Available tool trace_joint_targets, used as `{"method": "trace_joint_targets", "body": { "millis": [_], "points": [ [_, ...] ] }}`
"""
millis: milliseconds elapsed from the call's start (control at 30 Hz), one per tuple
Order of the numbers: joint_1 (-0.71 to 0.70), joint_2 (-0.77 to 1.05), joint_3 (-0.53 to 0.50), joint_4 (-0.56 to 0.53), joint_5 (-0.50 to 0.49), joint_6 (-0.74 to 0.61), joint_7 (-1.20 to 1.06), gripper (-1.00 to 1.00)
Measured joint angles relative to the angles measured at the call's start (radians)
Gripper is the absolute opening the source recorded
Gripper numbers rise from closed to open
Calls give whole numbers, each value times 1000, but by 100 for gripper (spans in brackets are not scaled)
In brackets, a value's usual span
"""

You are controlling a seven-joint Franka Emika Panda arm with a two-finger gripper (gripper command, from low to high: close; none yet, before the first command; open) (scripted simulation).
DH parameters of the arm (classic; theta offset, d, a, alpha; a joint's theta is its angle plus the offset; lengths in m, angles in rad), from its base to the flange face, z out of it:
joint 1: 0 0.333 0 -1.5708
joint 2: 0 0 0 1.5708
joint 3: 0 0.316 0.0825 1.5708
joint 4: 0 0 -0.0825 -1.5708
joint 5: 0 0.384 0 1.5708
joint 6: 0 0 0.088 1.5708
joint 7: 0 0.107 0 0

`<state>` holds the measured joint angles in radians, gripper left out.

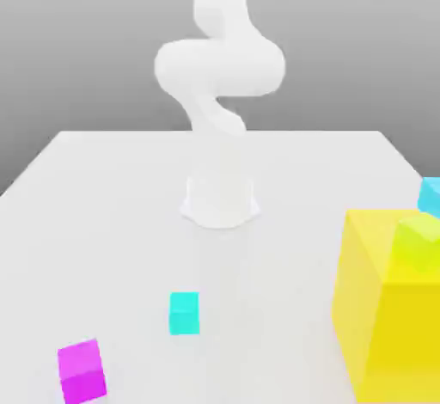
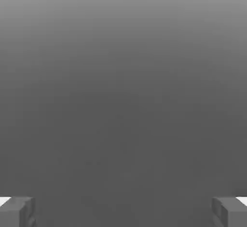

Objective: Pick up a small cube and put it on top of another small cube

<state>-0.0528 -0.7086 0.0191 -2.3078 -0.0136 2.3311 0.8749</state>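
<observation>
So nothing's stacked yet. My gripper (image 2: 123, 211) is wide apart w/ nothing in it. The teal cube (image 1: 184, 313) sits on the table (image 1: 103, 187), and the pink cube (image 1: 82, 371) is near it, not touching. I've got grab, lift & stack left.

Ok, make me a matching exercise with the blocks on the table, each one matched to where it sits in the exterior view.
Things:
1. magenta cube
2. cyan cube
3. big yellow block
4. lime cube

Places:
A. on top of the big block
B. exterior view's right, near edge
C. exterior view's lower left corner
D. between the magenta cube and the arm's base

Pairs: 1-C, 2-D, 3-B, 4-A
</observation>
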Motion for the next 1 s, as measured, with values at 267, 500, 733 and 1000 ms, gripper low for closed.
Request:
{"method": "trace_joint_targets", "body": {
  "millis": [267, 500, 733, 1000],
  "points": [
    [-145, 297, 37, -25, -60, 101, 255, 0],
    [-232, 551, 28, -47, -100, 187, 465, 0],
    [-304, 802, -2, -70, -78, 277, 630, 0],
    [-338, 1084, -18, -70, 9, 425, 708, 0]
  ]
}}
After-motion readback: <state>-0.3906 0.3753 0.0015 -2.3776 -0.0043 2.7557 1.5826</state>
